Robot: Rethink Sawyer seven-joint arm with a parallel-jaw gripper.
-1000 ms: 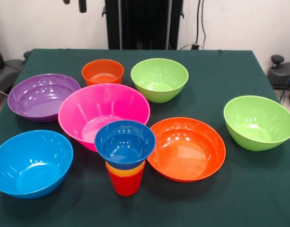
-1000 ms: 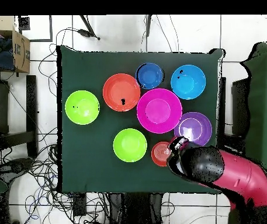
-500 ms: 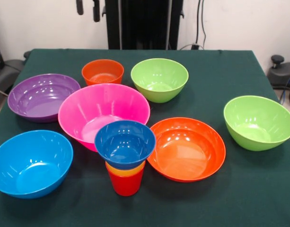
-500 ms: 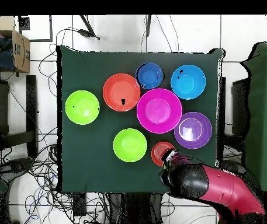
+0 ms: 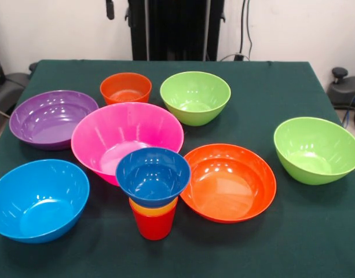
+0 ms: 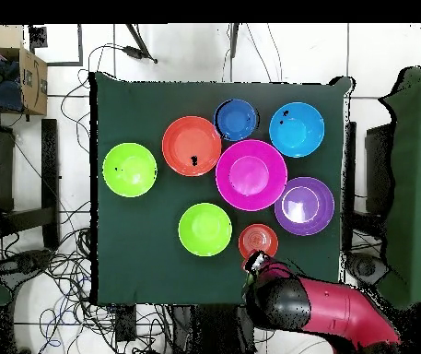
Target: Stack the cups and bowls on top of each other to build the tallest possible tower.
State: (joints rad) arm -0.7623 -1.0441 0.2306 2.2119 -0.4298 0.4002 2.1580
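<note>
Tower [image 5: 153, 194] near table's [image 5: 316, 243] front edge

The tower [image 5: 153, 194] is set at the near middle of the table [image 5: 264, 87], a small bowl [image 5: 153, 174] seated on two nested cups [image 5: 153, 219]. Just behind it, touching, the largest bowl [image 5: 127, 139] is placed, and a wide shallow bowl [image 5: 229, 181] is found just to the tower's right. A bowl [image 5: 38, 198] lies at the near left, another [image 5: 50, 117] behind it at the left edge. Further back, a small bowl [image 5: 125, 87] and a larger one [image 5: 195, 97] are set side by side. One more bowl [image 5: 317, 149] sits apart at the right. The gripper [image 5: 109, 8] is seen only at the top edge, above the back left.
</note>
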